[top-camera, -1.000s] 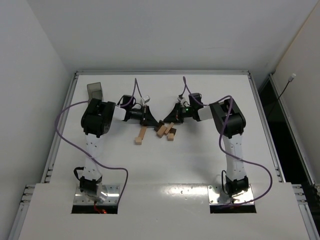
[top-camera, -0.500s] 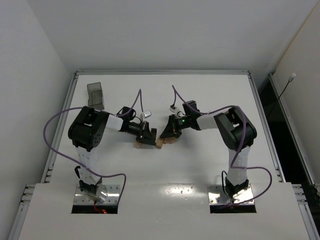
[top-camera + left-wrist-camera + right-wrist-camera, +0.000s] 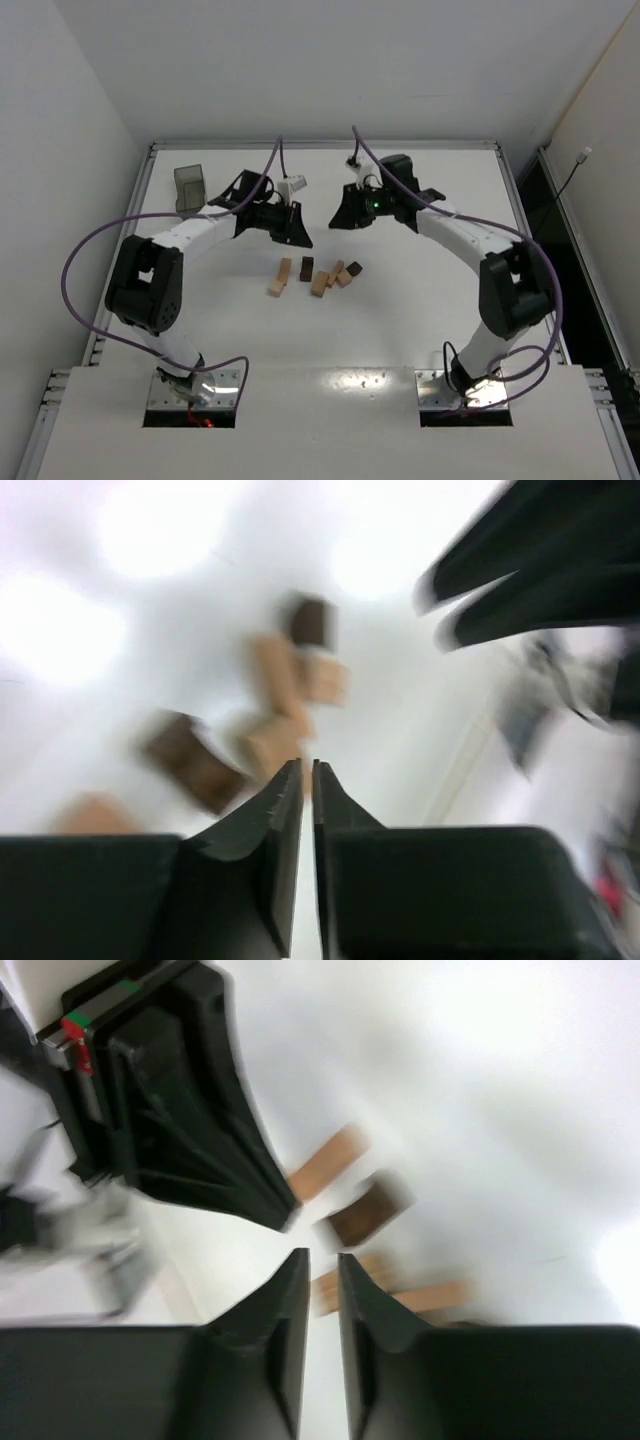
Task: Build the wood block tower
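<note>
Judging from the overhead view, building has not begun. No wood block tower stands, and the wooden blocks (image 3: pixel 321 283) lie loose in a small cluster on the bench (image 3: pixel 420 330), between the two arms and a little nearer the bases. The count looks like seven, five tan pieces (image 3: pixel 281 276) and two dark brown pieces (image 3: pixel 306 268), though blur makes this uncertain. Left fingers (image 3: pixel 280 820) and right fingers (image 3: pixel 285 1300) hover above, each pair nearly together and holding nothing. All the stacking is left to do.

Left arm (image 3: pixel 200 232) and right arm (image 3: pixel 462 236) arch inward, wrists facing, jaws nearly together and empty.
</note>
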`<act>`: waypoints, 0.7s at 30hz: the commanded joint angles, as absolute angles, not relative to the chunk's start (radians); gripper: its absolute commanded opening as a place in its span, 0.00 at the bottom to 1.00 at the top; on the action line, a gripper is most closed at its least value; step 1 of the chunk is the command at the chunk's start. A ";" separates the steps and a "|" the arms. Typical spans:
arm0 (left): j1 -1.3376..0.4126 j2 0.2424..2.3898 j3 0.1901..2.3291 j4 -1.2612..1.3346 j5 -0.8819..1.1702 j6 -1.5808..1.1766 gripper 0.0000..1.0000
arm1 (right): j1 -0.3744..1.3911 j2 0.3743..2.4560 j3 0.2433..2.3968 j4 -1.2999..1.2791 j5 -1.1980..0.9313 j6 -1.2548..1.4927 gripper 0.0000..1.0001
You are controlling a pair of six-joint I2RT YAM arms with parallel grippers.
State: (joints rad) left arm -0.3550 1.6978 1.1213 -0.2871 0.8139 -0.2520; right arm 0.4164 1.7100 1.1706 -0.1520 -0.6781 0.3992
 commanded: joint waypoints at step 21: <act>-0.494 1.463 0.943 -0.419 -0.092 -0.248 0.62 | 0.434 1.304 1.140 -0.457 0.186 -0.225 0.60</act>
